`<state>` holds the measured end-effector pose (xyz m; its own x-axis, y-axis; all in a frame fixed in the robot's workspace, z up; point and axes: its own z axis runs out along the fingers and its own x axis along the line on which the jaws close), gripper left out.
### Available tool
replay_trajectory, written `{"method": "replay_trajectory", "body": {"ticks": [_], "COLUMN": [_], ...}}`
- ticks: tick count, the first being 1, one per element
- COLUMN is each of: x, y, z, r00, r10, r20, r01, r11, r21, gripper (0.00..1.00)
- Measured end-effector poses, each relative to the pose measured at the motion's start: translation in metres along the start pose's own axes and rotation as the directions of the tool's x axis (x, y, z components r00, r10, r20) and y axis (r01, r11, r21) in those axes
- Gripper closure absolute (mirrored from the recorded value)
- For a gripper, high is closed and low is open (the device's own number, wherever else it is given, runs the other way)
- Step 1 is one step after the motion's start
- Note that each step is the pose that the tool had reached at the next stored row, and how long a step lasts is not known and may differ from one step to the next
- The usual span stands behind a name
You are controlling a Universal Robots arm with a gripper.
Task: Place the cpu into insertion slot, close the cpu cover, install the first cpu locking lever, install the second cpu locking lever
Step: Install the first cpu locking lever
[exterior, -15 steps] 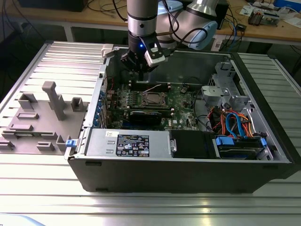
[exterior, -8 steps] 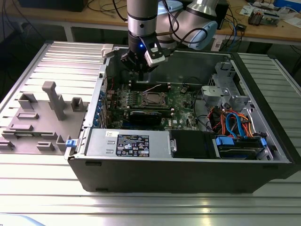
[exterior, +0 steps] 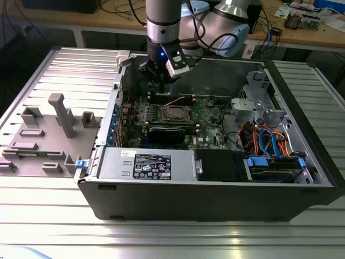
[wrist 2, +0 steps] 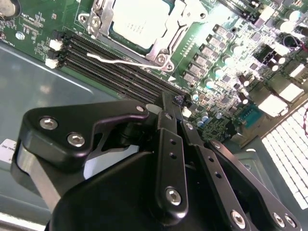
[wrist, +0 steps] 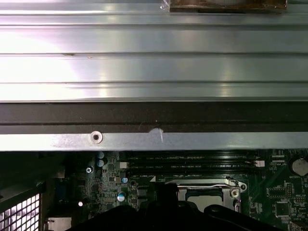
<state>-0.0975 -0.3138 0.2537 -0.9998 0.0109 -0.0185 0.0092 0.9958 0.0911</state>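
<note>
The gripper [wrist 2: 169,103] has its jaws pressed together, nothing between them, the two black fingers [wrist 2: 168,159] meeting at a narrow tip that hangs just above the long black memory slots [wrist 2: 110,67]. A thin metal cpu locking lever, unlatched, sticks out across those slots, right beside the socket. And there is the cpu [wrist 2: 137,19], sitting flat in the insertion slot [wrist 2: 161,53] with its pale metal top facing up, while the cpu cover [wrist 2: 166,36] lies down around it, the silvery frame hugging the chip's edges. In the first wrist view the same frame [wrist: 204,185] peeks up past the dark gripper body, with the memory slots [wrist: 192,162] just beyond it and the grey metal wall of the case [wrist: 154,139] above them. Out in the exterior view, the gripper [exterior: 160,81] hovers inside the open computer case [exterior: 215,199], over the back edge of the green motherboard [exterior: 210,116], a little behind the cpu [exterior: 176,113]. A black expansion card [exterior: 171,133] sits in front of the socket. To the exterior view's left, grey plastic fixtures [exterior: 54,129] stand on the ribbed metal table [exterior: 161,237].
</note>
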Motion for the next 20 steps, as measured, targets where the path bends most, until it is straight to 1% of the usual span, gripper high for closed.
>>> {"method": "replay_trajectory", "body": {"ticks": [3, 4, 5, 7, 9, 10, 11, 12, 14, 15, 17, 20], "x": [-0.0055, -0.0109, -0.0133, -0.0156, -0.0174, -0.0179, -0.0184, -0.0202, -0.0235, -0.0258, -0.0279, -0.0315], "y": [-0.0004, -0.0004, -0.0006, -0.0008, -0.0010, -0.0010, -0.0009, -0.0007, -0.0004, 0.0001, 0.0004, 0.0026], "z": [0.0031, 0.0047, 0.0063, 0.0091, 0.0115, 0.0120, 0.0126, 0.0138, 0.0152, 0.0164, 0.0178, 0.0194], "r00": [1.0000, 1.0000, 1.0000, 1.0000, 1.0000, 1.0000, 1.0000, 1.0000, 1.0000, 1.0000, 0.9997, 0.9996], "r10": [0.000, 0.000, 0.000, 0.000, 0.000, 0.000, 0.000, 0.000, -0.001, -0.008, -0.023, -0.027], "r20": [0.0001, 0.0001, 0.0001, 0.0002, 0.0001, 0.0000, 0.0001, 0.0003, 0.0003, -0.0004, -0.0017, -0.0022], "r01": [0.000, 0.000, 0.000, 0.000, 0.000, 0.000, 0.000, 0.000, 0.001, 0.008, 0.023, 0.027], "r11": [1.0000, 1.0000, 1.0000, 1.0000, 1.0000, 1.0000, 1.0000, 0.9998, 0.9998, 0.9998, 0.9995, 0.9994], "r21": [0.0002, 0.0000, -0.0001, -0.0014, -0.0005, 0.0030, 0.0085, 0.0183, 0.0195, 0.0195, 0.0191, 0.0212], "gripper": [0.89, 0.89, 0.89, 0.89, 0.89, 0.89, 0.89, 0.89, 0.89, 0.89, 0.89, 0.89]}}
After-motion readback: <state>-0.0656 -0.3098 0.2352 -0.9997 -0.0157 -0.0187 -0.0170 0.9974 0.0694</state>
